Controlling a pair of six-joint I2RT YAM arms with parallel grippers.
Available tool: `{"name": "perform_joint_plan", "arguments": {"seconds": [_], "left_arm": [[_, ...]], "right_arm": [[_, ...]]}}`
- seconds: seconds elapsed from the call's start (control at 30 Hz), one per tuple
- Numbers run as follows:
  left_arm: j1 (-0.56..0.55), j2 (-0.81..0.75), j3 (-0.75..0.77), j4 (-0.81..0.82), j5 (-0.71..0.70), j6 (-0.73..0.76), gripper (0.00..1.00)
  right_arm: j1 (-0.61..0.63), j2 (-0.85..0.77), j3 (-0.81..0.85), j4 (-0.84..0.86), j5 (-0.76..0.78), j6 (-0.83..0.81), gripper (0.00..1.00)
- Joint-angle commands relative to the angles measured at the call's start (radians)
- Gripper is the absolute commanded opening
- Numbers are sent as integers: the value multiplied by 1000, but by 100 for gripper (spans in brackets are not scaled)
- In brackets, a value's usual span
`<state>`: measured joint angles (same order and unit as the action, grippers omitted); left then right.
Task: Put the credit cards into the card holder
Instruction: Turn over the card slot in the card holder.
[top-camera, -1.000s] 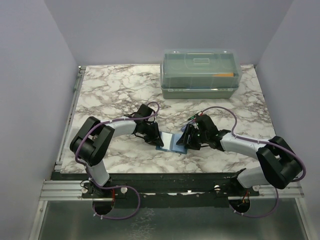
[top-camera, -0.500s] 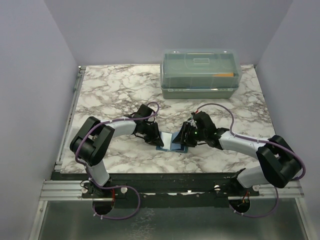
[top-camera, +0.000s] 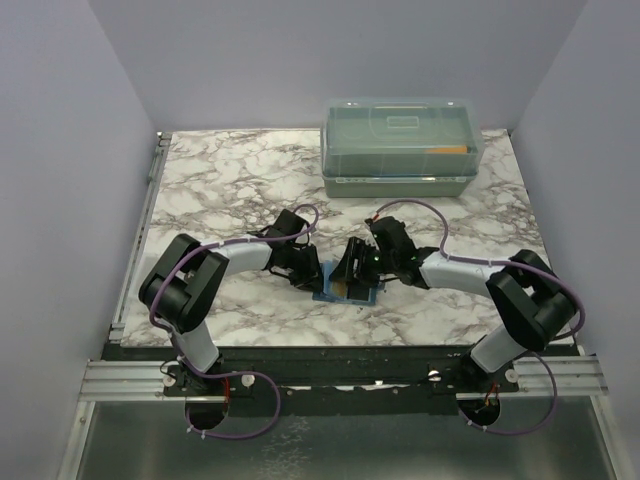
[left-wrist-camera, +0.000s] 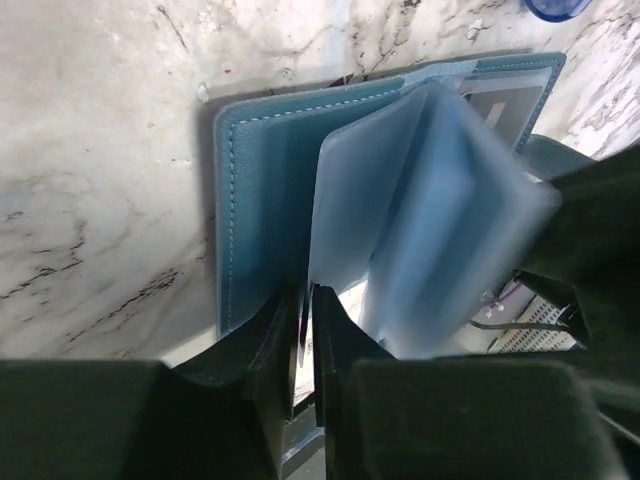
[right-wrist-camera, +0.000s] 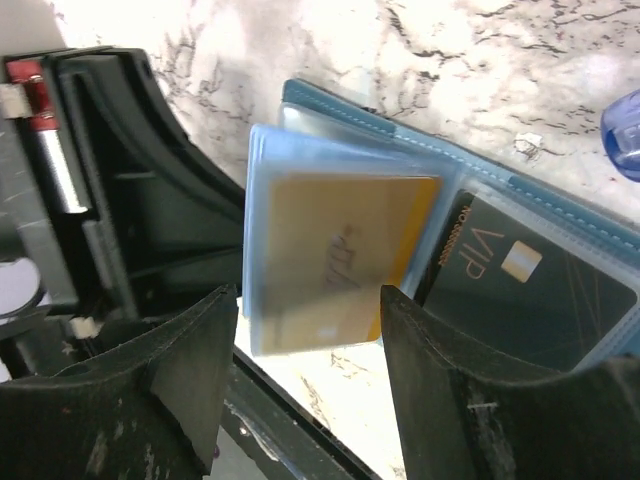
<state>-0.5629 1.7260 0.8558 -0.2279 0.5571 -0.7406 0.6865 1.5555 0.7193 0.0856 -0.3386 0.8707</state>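
The teal card holder (top-camera: 330, 294) lies open on the marble, its blue cover (left-wrist-camera: 265, 200) flat and its clear sleeves (left-wrist-camera: 420, 200) fanned upward. My left gripper (left-wrist-camera: 306, 300) is shut on the lower edge of one clear sleeve. My right gripper (right-wrist-camera: 308, 330) is open over the holder from the right. A yellow credit card (right-wrist-camera: 320, 260) sits inside a raised sleeve, just beyond and between the right fingers (right-wrist-camera: 190, 370). A black credit card marked VIP (right-wrist-camera: 530, 290) lies in a flat sleeve to the right. In the top view both grippers (top-camera: 312, 275) (top-camera: 352, 272) meet over the holder.
A large translucent lidded box (top-camera: 400, 145) stands at the back of the table. A small blue object (right-wrist-camera: 625, 135) lies on the marble just past the holder. The table's near edge and metal rail (top-camera: 340, 375) run close in front of the holder.
My right gripper has moved left, over the card holder, and the clear sleeves now stand raised between the two grippers. The left gripper has stayed put.
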Motion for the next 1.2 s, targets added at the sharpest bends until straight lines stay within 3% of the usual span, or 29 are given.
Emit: {"name": "perform_joint_plan", "arguments": {"seconds": [0.0, 0.2, 0.4, 0.5, 0.9, 1.17], "left_arm": [[-3, -30, -38, -16, -3, 10, 22], [3, -71, -46, -37, -26, 24, 28], [24, -120, -43, -64, -15, 67, 46], [25, -146, -26, -77, -12, 91, 48], [19, -121, 23, -83, 35, 85, 41], [2, -110, 32, -83, 38, 83, 40]], "right_arm": [[2, 44, 56, 2, -3, -33, 62], [2, 25, 32, -52, 68, -43, 46], [2, -2, 8, -122, 133, -46, 40], [2, -21, -12, -136, 153, -41, 38], [10, -81, -5, -27, 50, -57, 62], [29, -17, 58, -73, 81, -71, 62]]}}
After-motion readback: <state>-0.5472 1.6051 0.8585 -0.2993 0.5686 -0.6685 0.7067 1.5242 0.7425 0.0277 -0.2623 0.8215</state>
